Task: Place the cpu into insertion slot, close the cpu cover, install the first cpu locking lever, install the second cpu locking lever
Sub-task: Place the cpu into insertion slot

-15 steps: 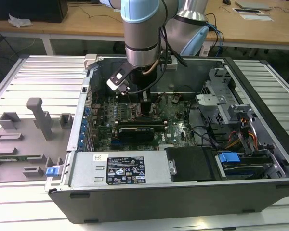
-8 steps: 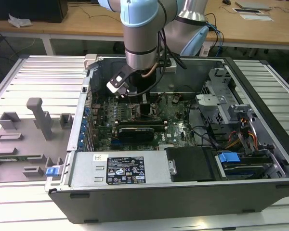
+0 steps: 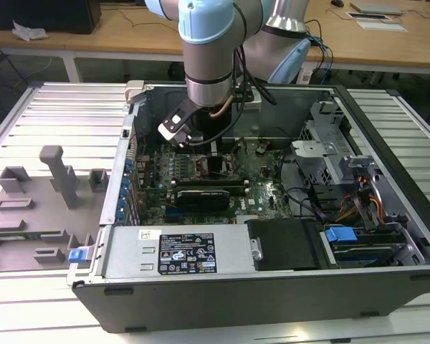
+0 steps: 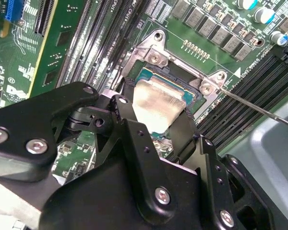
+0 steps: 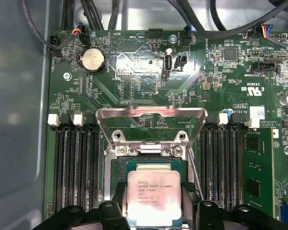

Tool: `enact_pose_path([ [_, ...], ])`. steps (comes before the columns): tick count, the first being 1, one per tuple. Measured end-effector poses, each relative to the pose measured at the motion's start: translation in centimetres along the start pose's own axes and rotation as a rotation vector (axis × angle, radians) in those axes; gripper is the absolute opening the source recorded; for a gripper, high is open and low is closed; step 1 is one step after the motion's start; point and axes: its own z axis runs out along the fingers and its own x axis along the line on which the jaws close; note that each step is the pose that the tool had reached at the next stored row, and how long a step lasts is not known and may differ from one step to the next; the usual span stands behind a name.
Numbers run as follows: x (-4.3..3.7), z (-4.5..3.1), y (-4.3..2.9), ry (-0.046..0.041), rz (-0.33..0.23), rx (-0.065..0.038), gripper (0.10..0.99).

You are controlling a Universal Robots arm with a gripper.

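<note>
Silver chip: the dull silver square cpu (image 5: 154,203) is sitting level between the tool's two black fingers (image 5: 119,194), its printed face turned up.
Tool: the black two-fingered tool (image 5: 154,191) is pinching the cpu by two opposite edges, one finger pressing on each side.
Slot: the square insertion slot with its metal rim (image 5: 149,150) is lying right under the chip, and a strip of it is showing past the chip's far edge; I cannot tell whether the cpu is already resting on the contacts or hanging just above them.
Cover: the thin grey metal cpu cover with the large square window (image 5: 151,114) is standing swung up on its hinge at the far side of the slot, leaving the socket open.
Lever: a thin bright steel locking lever (image 4: 259,108) is running slantwise from one corner of the socket out over the memory slots.
Memory slots: long narrow black memory slots (image 5: 77,167) are flanking the socket on both sides.
Board: the green motherboard (image 3: 265,183) is lying flat in the open dark grey computer case (image 3: 272,287).
Arm: the pale blue and silver arm (image 3: 208,43) is reaching down from above into the case, over the middle of the board.
Card: a long black expansion card (image 3: 204,195) is lying between the arm's lower end and the case's near wall.
Counter: the ribbed aluminium counter (image 3: 64,107) is carrying the case, and a grey plastic fixture tray (image 3: 29,215) is sitting beside the case on the exterior view's left.
</note>
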Motion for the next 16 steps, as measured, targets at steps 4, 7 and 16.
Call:
enact_pose_path([
  [4, 0.09, 0.03, 0.0, 0.0013, 0.0, 0.0, 0.541],
  [7, 0.11, 0.09, -0.01, 0.0014, 0.0, 0.0, 0.541],
  [16, 0.11, 0.13, -0.02, 0.0046, 0.001, 0.0, 0.616],
])
